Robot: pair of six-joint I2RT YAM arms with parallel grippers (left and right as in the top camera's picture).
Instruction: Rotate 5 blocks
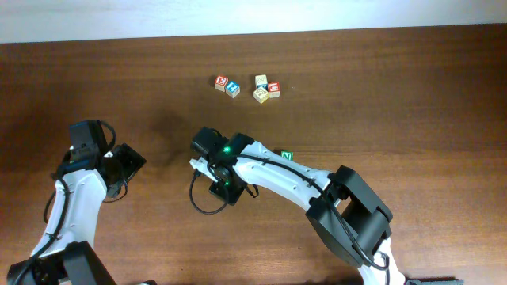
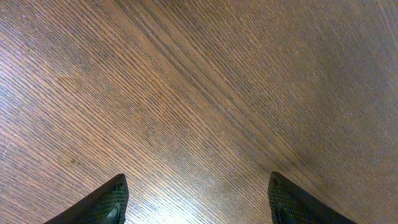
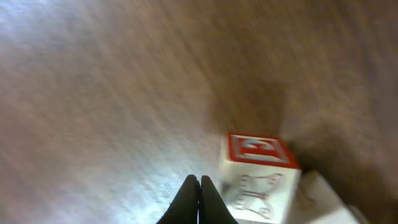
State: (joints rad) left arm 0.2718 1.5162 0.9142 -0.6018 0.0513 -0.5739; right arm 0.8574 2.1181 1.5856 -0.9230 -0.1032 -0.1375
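Now, over the worktop the left fingers stand apart holding nothing, the right fingers are pressed together just beside a red-framed block, and more blocks cluster near the far edge.

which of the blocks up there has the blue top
The blue-topped block, second from the left in the group, close beside the red-topped block at the left end. The rest show red, tan or yellow tops.
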